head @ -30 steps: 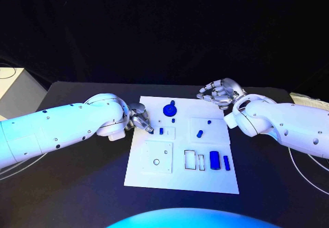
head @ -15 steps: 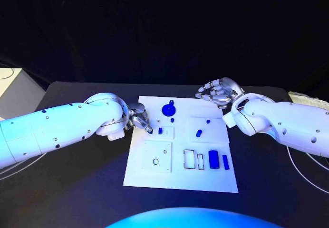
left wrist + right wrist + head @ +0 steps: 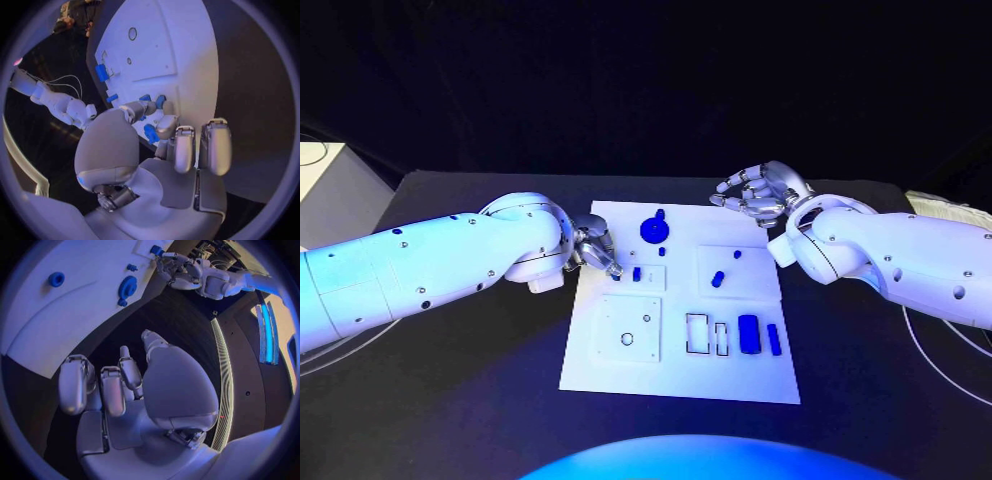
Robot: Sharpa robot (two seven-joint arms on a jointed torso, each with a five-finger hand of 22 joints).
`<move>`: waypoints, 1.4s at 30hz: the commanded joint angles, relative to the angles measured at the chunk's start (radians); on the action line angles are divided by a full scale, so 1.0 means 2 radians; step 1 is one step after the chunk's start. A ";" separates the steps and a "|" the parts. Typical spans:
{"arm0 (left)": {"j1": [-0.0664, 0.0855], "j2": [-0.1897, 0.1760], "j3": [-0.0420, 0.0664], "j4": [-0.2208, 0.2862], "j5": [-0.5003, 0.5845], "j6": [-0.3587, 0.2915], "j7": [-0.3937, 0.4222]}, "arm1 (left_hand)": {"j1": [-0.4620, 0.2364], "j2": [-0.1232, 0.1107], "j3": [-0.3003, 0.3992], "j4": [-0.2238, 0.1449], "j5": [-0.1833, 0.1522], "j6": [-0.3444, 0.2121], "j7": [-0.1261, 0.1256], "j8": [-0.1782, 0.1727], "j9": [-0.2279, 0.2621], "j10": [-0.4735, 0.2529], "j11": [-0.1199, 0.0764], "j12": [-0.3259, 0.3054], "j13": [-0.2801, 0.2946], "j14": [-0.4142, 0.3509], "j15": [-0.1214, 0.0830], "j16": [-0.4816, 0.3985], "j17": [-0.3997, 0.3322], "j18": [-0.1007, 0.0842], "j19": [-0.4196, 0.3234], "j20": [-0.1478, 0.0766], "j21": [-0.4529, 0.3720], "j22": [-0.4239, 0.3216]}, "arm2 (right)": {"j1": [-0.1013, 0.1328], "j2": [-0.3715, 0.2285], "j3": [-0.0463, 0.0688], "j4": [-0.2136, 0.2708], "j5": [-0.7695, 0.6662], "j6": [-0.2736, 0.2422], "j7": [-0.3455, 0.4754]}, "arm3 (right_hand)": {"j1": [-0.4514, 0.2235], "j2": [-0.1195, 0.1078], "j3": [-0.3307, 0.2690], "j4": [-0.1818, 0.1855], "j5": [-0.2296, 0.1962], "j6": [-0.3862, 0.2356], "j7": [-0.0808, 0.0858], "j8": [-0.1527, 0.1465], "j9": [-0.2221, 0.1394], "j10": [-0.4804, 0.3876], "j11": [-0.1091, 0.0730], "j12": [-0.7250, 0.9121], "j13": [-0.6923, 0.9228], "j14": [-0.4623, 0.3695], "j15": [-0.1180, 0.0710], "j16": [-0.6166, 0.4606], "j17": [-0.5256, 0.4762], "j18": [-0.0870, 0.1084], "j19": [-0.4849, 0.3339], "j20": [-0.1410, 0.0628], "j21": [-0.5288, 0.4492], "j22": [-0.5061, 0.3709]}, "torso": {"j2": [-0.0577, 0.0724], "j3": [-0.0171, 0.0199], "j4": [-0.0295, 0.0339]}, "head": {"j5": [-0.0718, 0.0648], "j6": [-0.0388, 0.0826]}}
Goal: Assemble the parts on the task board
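**Left hand working at the board's edge, right hand curled beyond its far corner**

While the white task board [image 3: 682,370] is lying in the middle of the frame on the black table [image 3: 459,400], the left hand [image 3: 594,247] is reaching in from the left and resting at the board's left edge, in its upper half. In the left wrist view its fingers [image 3: 164,126] are bending in around a small blue part [image 3: 151,133] at that edge; whether they are actually clamping it cannot be told. Just right of that hand, a short blue peg [image 3: 638,274] is standing in a small raised square. Above it, near the board's top edge, a round blue disc [image 3: 653,231] is lying flat. Toward the centre right, a slanted blue piece [image 3: 718,279] is sitting on a second raised plate. In the lower right of the board, a blue cylinder [image 3: 749,334] and a thinner blue bar [image 3: 775,340] are lying side by side next to two rectangular slots. Farther right, the right hand [image 3: 759,194] is hovering off the board's upper right corner, fingers curled inward with nothing in them.
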 commanded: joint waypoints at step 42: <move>-0.004 0.016 -0.003 -0.010 -0.012 0.014 0.002 | -0.029 0.006 0.004 -0.047 -0.018 0.018 -0.022 -0.003 -0.003 0.013 -0.008 0.006 0.018 0.051 -0.009 0.003 0.130 -0.010 0.004 -0.006 0.001 0.050 | 0.000 -0.002 0.000 0.002 0.002 0.001 0.008 | -0.003 0.002 0.002 -0.001 0.002 -0.007 0.000 0.002 0.000 -0.004 -0.002 -0.002 -0.003 0.032 0.001 -0.003 0.061 0.006 0.000 0.001 -0.005 0.036 | 0.000 -0.0007 0.0004 | -0.001 -0.004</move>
